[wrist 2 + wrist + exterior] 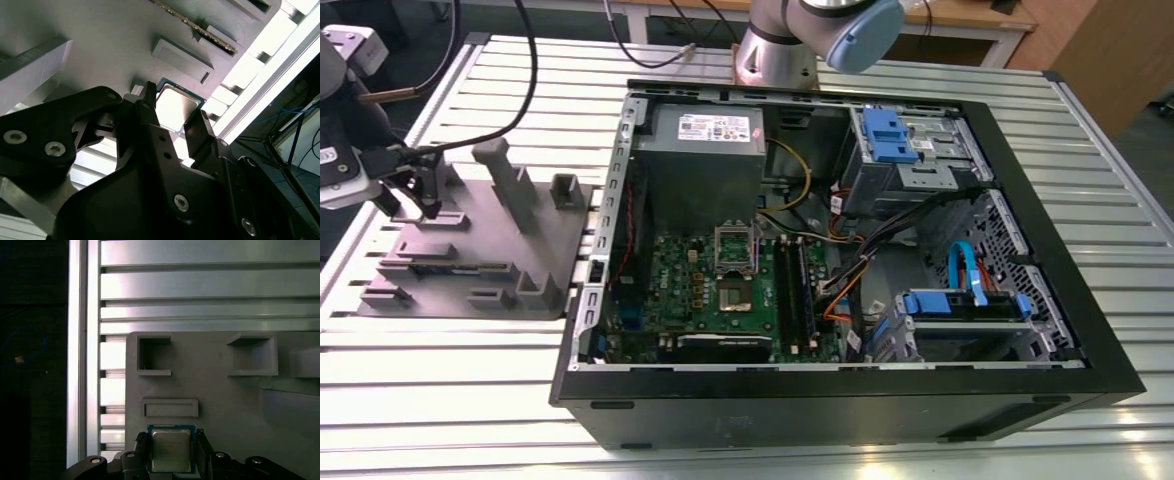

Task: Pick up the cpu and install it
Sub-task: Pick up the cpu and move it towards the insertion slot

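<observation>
The cpu (171, 450), a small square chip with a silvery top and green rim, is held above the grey holder block (225, 405), close to the block's edge. My gripper (171, 436) stands over it, with one dark finger pressed to each of two opposite sides. In the second wrist view the cpu (176, 106) shows between the same fingertips (149, 95) of the gripper (173, 104). At the exterior view's left, the gripper (420, 200) reaches down over the holder block (480, 255).
An open computer case (841, 390) lies to the block's right in the exterior view. Its green motherboard (687, 290) carries an open socket (736, 293), black memory sticks (790, 290) and cables. The slatted metal table (427, 390) runs around both. Upright posts (507, 185) rise from the block.
</observation>
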### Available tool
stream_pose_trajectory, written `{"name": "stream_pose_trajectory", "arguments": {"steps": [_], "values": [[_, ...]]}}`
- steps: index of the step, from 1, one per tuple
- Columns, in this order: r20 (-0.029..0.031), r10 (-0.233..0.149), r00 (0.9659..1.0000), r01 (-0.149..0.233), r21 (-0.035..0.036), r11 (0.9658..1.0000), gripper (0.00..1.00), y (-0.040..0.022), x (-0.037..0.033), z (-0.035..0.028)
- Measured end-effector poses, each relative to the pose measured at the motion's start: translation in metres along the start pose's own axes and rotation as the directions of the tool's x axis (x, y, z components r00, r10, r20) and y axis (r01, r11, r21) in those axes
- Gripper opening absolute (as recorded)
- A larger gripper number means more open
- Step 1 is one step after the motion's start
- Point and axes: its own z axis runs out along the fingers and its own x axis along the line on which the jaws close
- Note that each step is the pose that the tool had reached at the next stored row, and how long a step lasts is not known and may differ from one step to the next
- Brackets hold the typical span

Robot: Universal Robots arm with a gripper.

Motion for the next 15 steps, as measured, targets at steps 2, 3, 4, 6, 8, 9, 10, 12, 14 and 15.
{"name": "stream_pose_trajectory", "arguments": {"steps": [2, 3, 4, 6, 8, 9, 10, 12, 14, 15], "values": [[-0.0001, 0.0, 1.0, 0.0, 0.0001, 1.0, 0.47, 0.0001, 0.0, -0.0006], [-0.0001, 0.0, 1.0, 0.0, 0.0001, 1.0, 0.47, 0.0001, 0.0, -0.0009], [-0.0002, 0.0, 1.0, 0.0, 0.0001, 1.0, 0.47, 0.0001, 0.0, -0.0011], [-0.0002, 0.0, 1.0, 0.0, 0.0001, 1.0, 0.47, 0.0001, 0.0, -0.0016], [-0.0001, 0.0, 1.0, 0.0, 0.0001, 1.0, 0.47, 0.0002, 0.0, -0.0022], [-0.0002, 0.0, 1.0, 0.0, 0.0001, 1.0, 0.47, 0.0002, 0.0001, -0.0027], [-0.0001, 0.0, 1.0, 0.0, 0.0001, 1.0, 0.47, 0.0002, 0.0001, -0.0031], [0.0001, 0.0, 1.0, 0.0, 0.0, 1.0, 0.47, 0.0003, 0.0001, -0.0037], [-0.0003, 0.0, 1.0, 0.0, 0.0001, 1.0, 0.47, 0.0004, 0.0001, -0.0049], [-0.0002, 0.0, 1.0, 0.0, 0.0001, 1.0, 0.47, 0.0004, 0.0001, -0.0053]]}}
